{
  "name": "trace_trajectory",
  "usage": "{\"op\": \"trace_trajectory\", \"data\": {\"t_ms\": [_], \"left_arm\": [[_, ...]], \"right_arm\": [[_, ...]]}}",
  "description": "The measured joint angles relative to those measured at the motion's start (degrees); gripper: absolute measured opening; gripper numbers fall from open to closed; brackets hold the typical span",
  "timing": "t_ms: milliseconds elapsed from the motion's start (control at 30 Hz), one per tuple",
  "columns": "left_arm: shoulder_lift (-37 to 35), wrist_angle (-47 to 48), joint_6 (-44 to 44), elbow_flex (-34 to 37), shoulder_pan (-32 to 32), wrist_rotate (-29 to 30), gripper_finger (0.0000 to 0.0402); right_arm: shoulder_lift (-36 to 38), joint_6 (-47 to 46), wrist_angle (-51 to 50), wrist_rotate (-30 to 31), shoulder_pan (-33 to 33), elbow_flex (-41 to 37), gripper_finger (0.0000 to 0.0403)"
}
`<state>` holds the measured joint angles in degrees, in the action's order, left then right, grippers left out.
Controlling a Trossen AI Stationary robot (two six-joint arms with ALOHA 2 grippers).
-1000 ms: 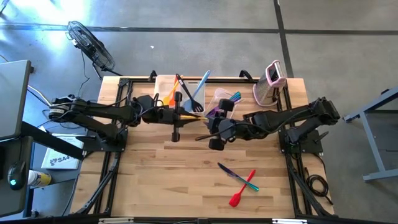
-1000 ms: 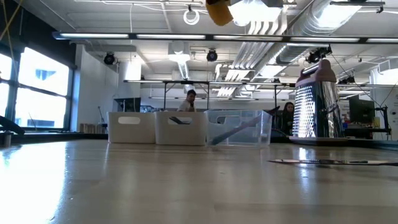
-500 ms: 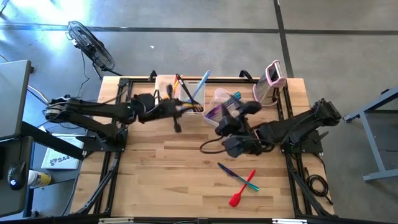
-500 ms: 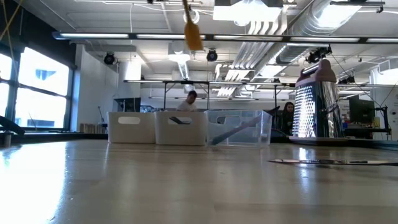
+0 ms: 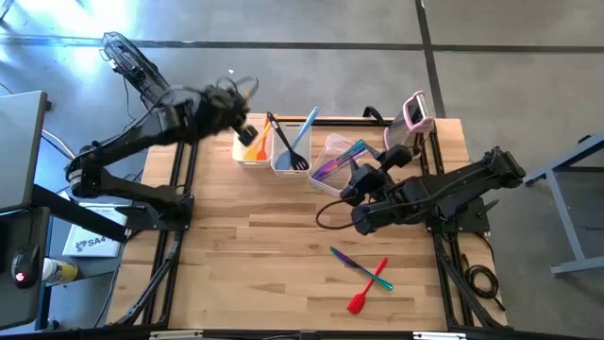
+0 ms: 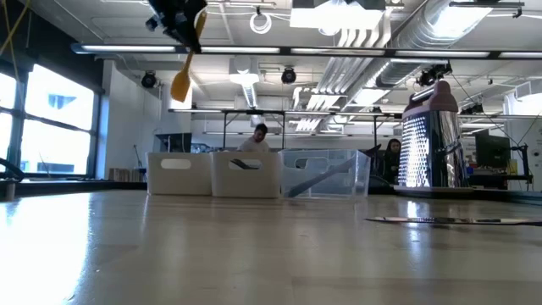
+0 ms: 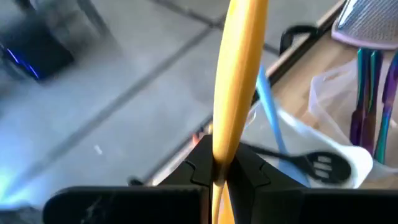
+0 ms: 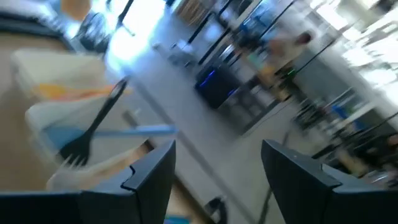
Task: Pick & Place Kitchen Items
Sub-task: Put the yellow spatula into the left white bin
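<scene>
Two arms are showing in my overhead feed. On the far left, the left gripper is hanging raised over the back-left corner of the table, just beside the leftmost tub. It is clamping a yellow utensil; in my left wrist feed the handle is running straight up from between the closed fingers, and in the low feed the yellow head is dangling high above the tubs. The leftmost tub is holding an orange utensil. The middle tub is holding a black slotted turner and a light blue utensil. Next along, the clear tub is holding purple and teal utensils. The right gripper is hovering beside that clear tub with its fingers spread apart and nothing between them. Nearer the front edge, a purple-and-teal utensil and a red spatula are lying crossed on the table. At the back right, a pink-and-white grater is standing upright.
</scene>
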<state>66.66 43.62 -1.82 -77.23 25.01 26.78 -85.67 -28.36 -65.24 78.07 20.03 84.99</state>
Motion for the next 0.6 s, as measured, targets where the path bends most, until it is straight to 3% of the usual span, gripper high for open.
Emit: {"op": "trace_trajectory", "data": {"t_ms": [233,367,600], "left_arm": [[4.83,0.75,-1.95,0.00,18.24,-25.61,0.0015],[11.32,1.37,-2.98,0.00,21.77,-30.22,0.0015],[21.28,3.38,-2.51,0.04,21.57,-35.90,0.0016]], "right_arm": [[-0.02,-5.07,-2.69,-10.98,-3.45,-2.22,0.0231],[-0.02,-5.22,-1.42,-12.18,-4.33,-4.41,0.0231],[-0.02,-6.77,-1.36,-12.55,-4.42,-7.41,0.0231]]}}
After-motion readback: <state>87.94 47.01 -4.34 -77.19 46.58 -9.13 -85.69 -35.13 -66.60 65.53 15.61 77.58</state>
